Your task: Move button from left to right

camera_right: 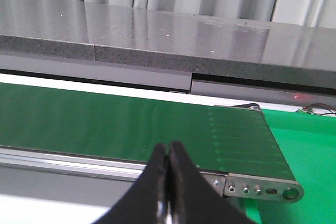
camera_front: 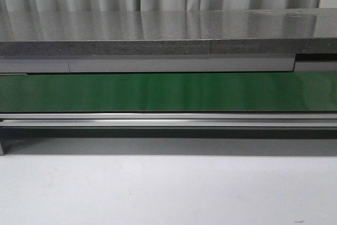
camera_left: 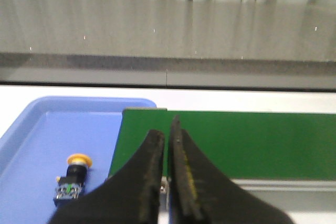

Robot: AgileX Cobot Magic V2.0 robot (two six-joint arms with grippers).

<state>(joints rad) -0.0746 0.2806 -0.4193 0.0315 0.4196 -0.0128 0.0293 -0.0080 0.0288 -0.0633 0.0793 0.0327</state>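
Observation:
The button (camera_left: 73, 177), a yellow-orange mushroom cap on a black block with blue-green marks, lies on its side in a blue tray (camera_left: 37, 145), seen only in the left wrist view. My left gripper (camera_left: 167, 129) is shut and empty, over the left end of the green conveyor belt (camera_left: 252, 142), to the right of the button and apart from it. My right gripper (camera_right: 167, 149) is shut and empty, over the near rail at the belt's right end (camera_right: 157, 124). Neither gripper shows in the front view.
The green belt (camera_front: 168, 92) runs across the front view, with a metal rail (camera_front: 168, 121) in front and a grey stone counter (camera_front: 158, 35) behind. A green surface (camera_right: 310, 150) lies past the belt's right end. A white table (camera_front: 168, 193) lies in front.

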